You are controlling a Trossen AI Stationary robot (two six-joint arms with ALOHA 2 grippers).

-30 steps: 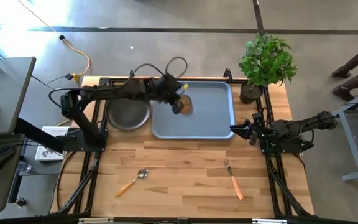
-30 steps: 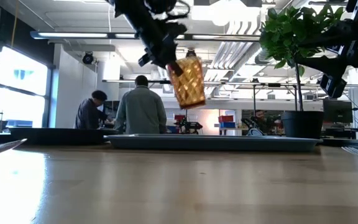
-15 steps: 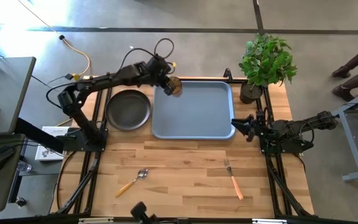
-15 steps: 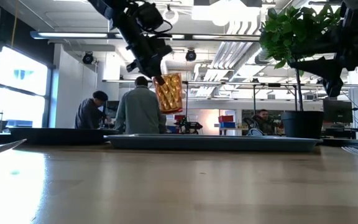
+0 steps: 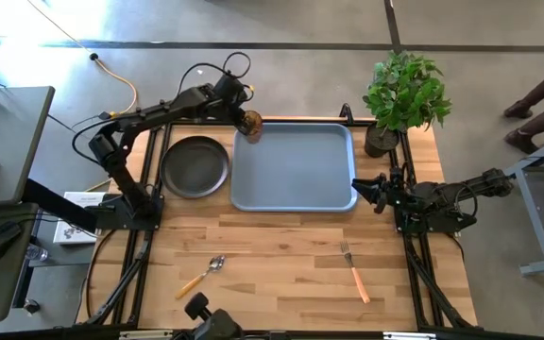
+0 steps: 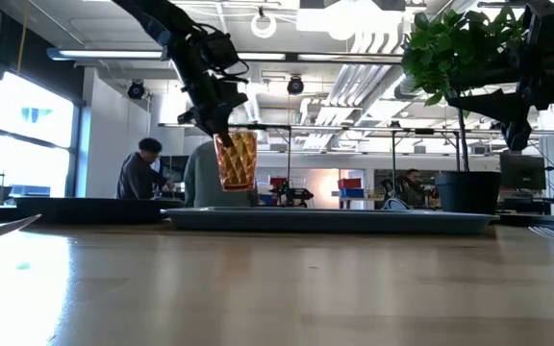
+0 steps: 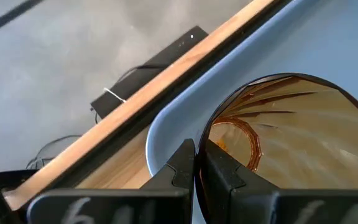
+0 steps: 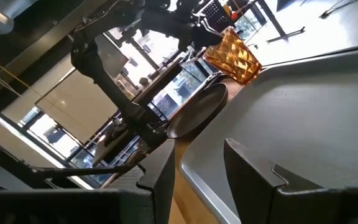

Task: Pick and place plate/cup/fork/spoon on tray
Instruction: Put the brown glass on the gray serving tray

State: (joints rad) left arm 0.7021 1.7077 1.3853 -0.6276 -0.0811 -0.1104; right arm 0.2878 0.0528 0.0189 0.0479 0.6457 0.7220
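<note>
My left gripper (image 5: 242, 111) is shut on the amber patterned cup (image 5: 250, 125) over the far left corner of the blue-grey tray (image 5: 300, 175). In the low view the cup (image 6: 237, 160) hangs clear above the tray (image 6: 354, 219). The dark round plate (image 5: 195, 167) lies flat on the table, left of the tray. The spoon (image 5: 202, 275) and the fork (image 5: 353, 271) lie on the table's near part. My right gripper (image 5: 359, 192) is open and empty at the tray's right near corner. My left gripper pinches the cup's rim wall (image 7: 199, 149), one finger (image 7: 225, 171) inside the cup and one finger (image 7: 178, 171) outside. The fingers come from above, slanting down. The cup hangs below them, mouth up and nearly upright, clear of the tray.
A potted plant (image 5: 402, 90) stands at the table's far right corner. A dark object (image 5: 211, 319) shows at the table's near edge. People (image 6: 147, 171) stand in the room behind the table. Bare wood lies between the spoon and the fork.
My left gripper has carried the cup from over the tray's left middle toward the far left corner of the tray and a little down. The cup has turned from tilted to nearly upright. It stays held and clear of the tray.
</note>
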